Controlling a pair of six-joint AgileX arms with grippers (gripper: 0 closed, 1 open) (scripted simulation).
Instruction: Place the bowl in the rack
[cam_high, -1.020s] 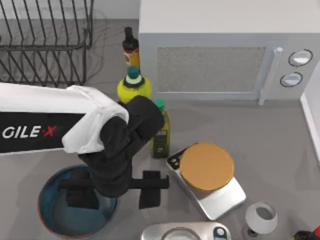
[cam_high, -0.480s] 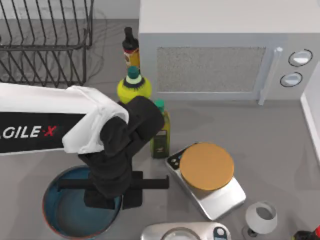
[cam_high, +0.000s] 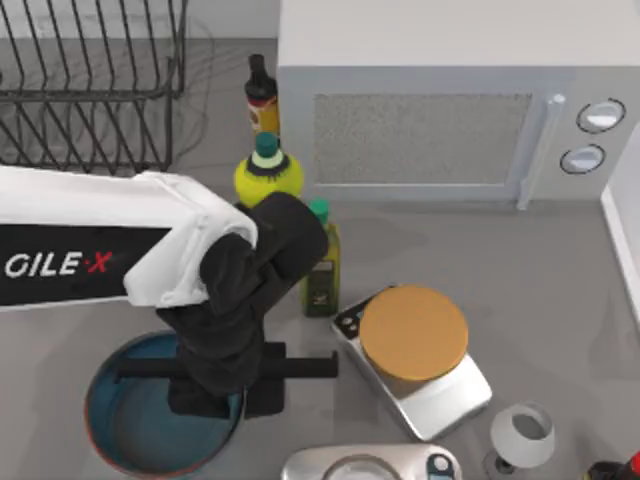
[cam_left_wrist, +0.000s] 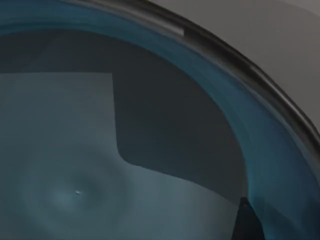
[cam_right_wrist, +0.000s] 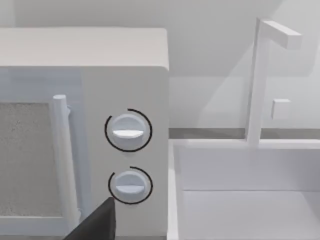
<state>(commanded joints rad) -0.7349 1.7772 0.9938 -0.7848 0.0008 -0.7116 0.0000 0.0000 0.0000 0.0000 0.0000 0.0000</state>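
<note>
The blue bowl (cam_high: 130, 430) with its reddish-brown rim sits on the table at the front left of the top view. My left gripper (cam_high: 232, 398) points down over the bowl's right edge and is shut on the rim, one finger inside the bowl and one outside. In the left wrist view the bowl's greyish inside (cam_left_wrist: 75, 175) is very close, with its rim (cam_left_wrist: 260, 75) curving past and a dark fingertip (cam_left_wrist: 247, 222) at the edge. The dark wire rack (cam_high: 90, 90) stands at the back left. My right arm is parked off to the right, facing the microwave.
Just right of the bowl and rack stand a yellow bottle (cam_high: 268, 172), a dark sauce bottle (cam_high: 262, 100) and a green oil bottle (cam_high: 322, 265). A silver scale (cam_high: 412, 345) with an orange disc and a white wine glass (cam_high: 522, 437) are to the right. The microwave (cam_high: 440, 110) fills the back.
The left gripper's fingers have drawn together onto the bowl's right rim, and the bowl has shifted slightly to the right. Over the last half second nothing moved.
</note>
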